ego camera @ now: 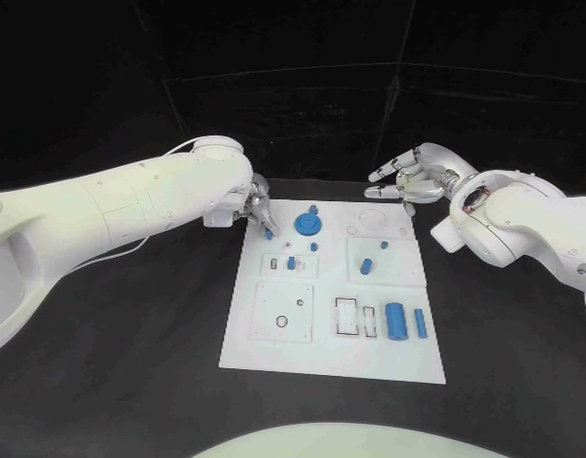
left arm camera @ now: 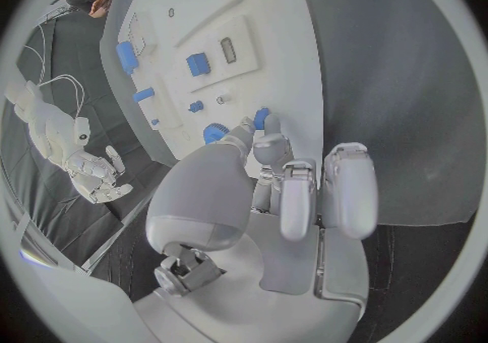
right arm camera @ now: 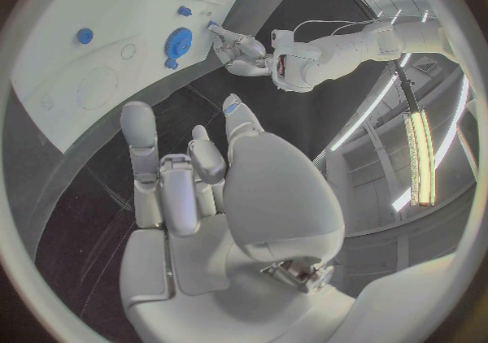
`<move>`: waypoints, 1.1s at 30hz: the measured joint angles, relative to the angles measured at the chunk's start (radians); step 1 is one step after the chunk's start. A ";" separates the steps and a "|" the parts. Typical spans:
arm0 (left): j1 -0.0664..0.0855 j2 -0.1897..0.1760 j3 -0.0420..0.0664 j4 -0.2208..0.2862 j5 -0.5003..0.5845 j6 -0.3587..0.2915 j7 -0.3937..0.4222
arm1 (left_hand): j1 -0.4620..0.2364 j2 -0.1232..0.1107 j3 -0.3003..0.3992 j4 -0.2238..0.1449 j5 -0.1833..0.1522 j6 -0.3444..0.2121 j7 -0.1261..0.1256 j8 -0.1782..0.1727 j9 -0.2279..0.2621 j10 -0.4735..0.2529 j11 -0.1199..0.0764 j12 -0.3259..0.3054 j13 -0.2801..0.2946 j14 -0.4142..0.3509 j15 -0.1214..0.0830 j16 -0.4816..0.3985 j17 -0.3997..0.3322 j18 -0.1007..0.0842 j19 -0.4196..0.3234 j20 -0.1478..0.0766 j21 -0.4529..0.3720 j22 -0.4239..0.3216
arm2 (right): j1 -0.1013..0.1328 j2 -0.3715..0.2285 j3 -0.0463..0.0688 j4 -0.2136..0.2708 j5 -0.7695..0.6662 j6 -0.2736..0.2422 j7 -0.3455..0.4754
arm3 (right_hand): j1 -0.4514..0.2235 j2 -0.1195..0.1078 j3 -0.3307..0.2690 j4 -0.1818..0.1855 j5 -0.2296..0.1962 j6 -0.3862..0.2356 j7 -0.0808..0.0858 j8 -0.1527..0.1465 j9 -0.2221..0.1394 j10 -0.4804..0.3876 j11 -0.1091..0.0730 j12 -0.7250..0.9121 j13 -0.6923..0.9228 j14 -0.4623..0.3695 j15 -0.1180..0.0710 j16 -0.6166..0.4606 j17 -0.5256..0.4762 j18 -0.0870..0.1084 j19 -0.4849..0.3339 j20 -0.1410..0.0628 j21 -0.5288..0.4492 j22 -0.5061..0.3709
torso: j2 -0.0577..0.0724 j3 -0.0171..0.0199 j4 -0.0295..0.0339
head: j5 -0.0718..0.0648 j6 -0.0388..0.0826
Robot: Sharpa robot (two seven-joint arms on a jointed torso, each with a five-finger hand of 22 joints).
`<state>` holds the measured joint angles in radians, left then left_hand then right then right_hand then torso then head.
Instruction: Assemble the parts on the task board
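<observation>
We see the white task board (ego camera: 334,358) lying in the middle of the black table (ego camera: 513,334). Small blue parts sit on it. A round blue gear (ego camera: 308,225) is at the far end, near the left side. A little blue peg (ego camera: 367,266) lies in the middle, toward the right. A fat blue cylinder (ego camera: 395,321) and a thin blue bar (ego camera: 420,322) rest near the right edge, on the near half. Beside them are two slots (ego camera: 355,318) with nothing in them, and a square plate (ego camera: 283,310) on the left has holes that look bare.

Our left hand (ego camera: 255,212) is at the far left corner of the board. Its fingertips are closing on a small blue piece (left arm camera: 261,119) right at the board's edge, just beside the gear. Our right hand (ego camera: 411,178) floats past the far right corner, fingers spread, holding nothing.

We think the job has only just begun. Most parts look loose and several holes wait to be filled. The piece by the left hand seems to be the one going in next. The cylinder, the bar and the peg still need homes.
</observation>
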<state>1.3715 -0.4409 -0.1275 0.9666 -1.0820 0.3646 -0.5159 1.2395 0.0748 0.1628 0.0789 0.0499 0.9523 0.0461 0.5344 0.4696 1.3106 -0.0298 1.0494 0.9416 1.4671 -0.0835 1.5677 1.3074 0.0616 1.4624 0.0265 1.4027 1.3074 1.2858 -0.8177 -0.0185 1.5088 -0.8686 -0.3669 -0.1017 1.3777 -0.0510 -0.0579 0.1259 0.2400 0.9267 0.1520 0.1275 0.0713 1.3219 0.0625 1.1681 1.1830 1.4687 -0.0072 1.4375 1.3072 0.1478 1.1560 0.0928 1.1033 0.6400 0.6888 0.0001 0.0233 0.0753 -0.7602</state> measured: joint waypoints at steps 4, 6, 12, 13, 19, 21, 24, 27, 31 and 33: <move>0.001 0.001 0.000 0.000 0.005 0.000 0.000 | 0.029 0.000 0.079 -0.034 -0.005 -0.013 0.005 -0.012 -0.010 -0.011 0.008 -0.013 -0.010 0.000 0.000 0.000 0.000 0.000 0.000 0.000 -0.006 0.000 | 0.000 0.000 0.000 0.000 0.000 0.000 0.000 | 0.000 0.000 0.000 0.000 0.000 0.000 0.000 0.000 0.000 0.000 0.000 0.000 0.000 0.000 0.000 0.000 0.000 0.000 0.000 0.000 0.000 0.000 | 0.000 0.0001 -0.0001 | 0.001 -0.002; 0.001 0.001 0.000 0.000 0.009 0.000 0.000 | 0.029 0.000 0.109 -0.017 -0.007 -0.017 0.009 -0.012 -0.011 -0.012 0.009 -0.016 -0.017 0.000 0.000 0.000 0.000 0.000 -0.004 0.004 -0.007 0.000 | 0.000 0.001 0.000 0.000 0.000 0.001 0.000 | 0.000 0.000 0.000 0.000 0.000 0.000 0.000 0.000 0.000 0.000 0.000 0.000 0.000 0.000 0.000 0.000 0.000 0.000 0.000 0.000 0.000 0.000 | 0.000 0.0001 -0.0001 | 0.001 -0.002; 0.000 -0.008 0.000 0.013 0.033 -0.003 0.000 | -0.005 -0.035 0.194 -0.010 -0.003 -0.018 0.008 0.001 -0.010 -0.012 0.009 -0.017 -0.024 0.000 0.000 0.000 0.000 0.000 -0.004 0.004 -0.007 0.000 | 0.000 0.001 0.000 0.000 0.000 0.003 0.000 | 0.004 0.004 0.000 0.000 0.003 0.000 0.000 0.000 0.000 0.000 0.000 0.000 0.000 0.000 0.000 0.000 0.000 0.000 0.000 0.000 0.000 -0.001 | 0.000 0.0002 -0.0001 | 0.001 -0.003; 0.000 -0.013 0.000 0.018 0.038 -0.005 0.000 | -0.009 -0.038 0.205 -0.014 -0.003 -0.018 0.008 0.002 -0.010 -0.012 0.009 -0.017 -0.024 0.000 0.000 0.000 0.000 0.000 -0.004 0.004 -0.007 0.000 | 0.000 0.001 0.000 -0.001 0.000 0.004 0.000 | 0.004 0.004 0.000 0.000 0.004 0.000 0.000 0.000 0.000 0.000 0.000 0.000 0.000 0.000 0.000 0.000 0.000 0.000 0.000 0.000 0.000 -0.001 | 0.000 0.0002 -0.0001 | 0.001 -0.003; 0.000 -0.058 0.000 0.071 0.079 -0.027 0.001 | -0.044 -0.055 0.260 -0.020 -0.003 -0.020 0.009 0.024 -0.002 -0.008 0.012 -0.017 -0.023 0.000 0.000 0.000 0.000 0.000 -0.004 0.004 -0.007 0.000 | 0.000 0.001 0.000 -0.002 0.000 0.005 -0.001 | 0.004 0.004 0.000 0.000 0.004 0.000 0.000 0.000 0.000 0.000 0.000 0.000 0.000 0.000 0.000 0.000 0.000 0.000 0.000 0.000 0.000 -0.001 | -0.001 0.0008 0.0012 | 0.005 -0.004; 0.000 -0.079 0.000 0.099 0.098 -0.041 0.001 | -0.055 -0.061 0.282 -0.028 -0.003 -0.020 0.009 0.029 0.000 -0.008 0.012 -0.017 -0.023 0.000 0.000 0.000 0.000 0.000 -0.004 0.004 -0.010 0.000 | 0.000 0.000 0.000 -0.002 0.000 0.006 -0.001 | 0.004 0.004 0.000 0.000 0.004 0.000 0.000 0.000 0.000 0.000 0.000 0.000 0.000 0.000 0.000 0.000 0.000 0.000 0.000 0.000 0.000 -0.001 | -0.001 0.0012 0.0018 | 0.005 -0.004; 0.002 -0.117 0.000 0.151 0.133 -0.068 0.001 | -0.066 -0.066 0.299 -0.027 -0.003 -0.020 0.009 0.036 0.005 -0.006 0.010 -0.017 -0.032 0.000 0.000 0.000 0.000 0.000 -0.004 0.004 -0.015 0.000 | 0.000 0.000 0.000 -0.004 0.000 0.007 -0.001 | 0.004 0.004 0.000 0.000 0.004 0.000 0.000 0.000 0.000 0.000 0.000 0.000 0.000 0.000 0.000 0.000 0.000 0.000 0.000 0.000 0.000 -0.001 | -0.002 0.0016 0.0031 | 0.006 -0.003; 0.003 -0.156 0.000 0.211 0.161 -0.102 0.002 | -0.082 -0.077 0.331 -0.036 -0.003 -0.020 0.009 0.048 0.007 -0.006 0.010 -0.016 -0.037 0.000 0.000 0.000 0.000 0.000 -0.004 0.004 -0.015 0.000 | 0.000 0.000 0.000 -0.005 0.000 0.008 -0.001 | 0.004 0.004 0.000 0.000 0.004 0.000 0.000 0.000 0.000 0.000 0.000 0.000 0.000 0.000 0.000 0.000 0.000 0.000 0.000 0.000 0.000 -0.001 | -0.002 0.0016 0.0035 | 0.007 -0.003; 0.003 -0.207 -0.001 0.291 0.188 -0.153 0.004 | -0.091 -0.087 0.356 -0.048 -0.004 -0.020 0.009 0.057 0.011 -0.006 0.010 -0.017 -0.038 0.000 0.000 0.000 0.000 0.000 -0.004 0.004 -0.015 0.000 | 0.000 0.000 0.000 -0.007 0.000 0.009 -0.001 | 0.004 0.004 0.000 0.000 0.004 0.000 0.000 0.000 0.000 0.000 0.000 0.000 0.000 0.000 0.000 0.000 0.000 0.000 0.000 0.000 0.000 -0.002 | -0.002 0.0015 0.0035 | 0.010 -0.002; 0.001 -0.236 -0.001 0.333 0.196 -0.181 0.006 | -0.094 -0.089 0.356 -0.048 -0.004 -0.020 0.009 0.059 0.013 -0.002 0.006 -0.017 -0.038 0.000 0.000 0.000 0.000 0.000 -0.004 0.004 -0.015 0.000 | 0.000 0.000 0.000 -0.008 0.000 0.010 -0.001 | 0.004 0.004 0.000 0.000 0.004 0.000 0.000 0.000 0.000 0.000 0.000 0.000 -0.001 0.000 0.000 -0.004 0.000 0.000 0.000 0.000 0.000 -0.004 | -0.002 0.0014 0.0035 | 0.013 0.000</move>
<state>1.3721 -0.6770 -0.1282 1.3001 -0.8859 0.1836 -0.5104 1.1453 -0.0145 0.5191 0.0306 0.0463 0.9324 0.0555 0.5929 0.4826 1.3085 -0.0234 1.0329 0.9034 1.4670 -0.0835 1.5677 1.3074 0.0616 1.4584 0.0305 1.3873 1.3074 1.2858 -0.8174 -0.0187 1.5007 -0.8686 -0.3574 -0.1022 1.3817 -0.0470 -0.0579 0.1259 0.2440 0.9267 0.1520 0.1275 0.0714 1.3219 0.0625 1.1682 1.1816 1.4687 -0.0072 1.4337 1.3072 0.1477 1.1560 0.0928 1.1033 0.6363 0.6868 0.0015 0.0268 0.0879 -0.7605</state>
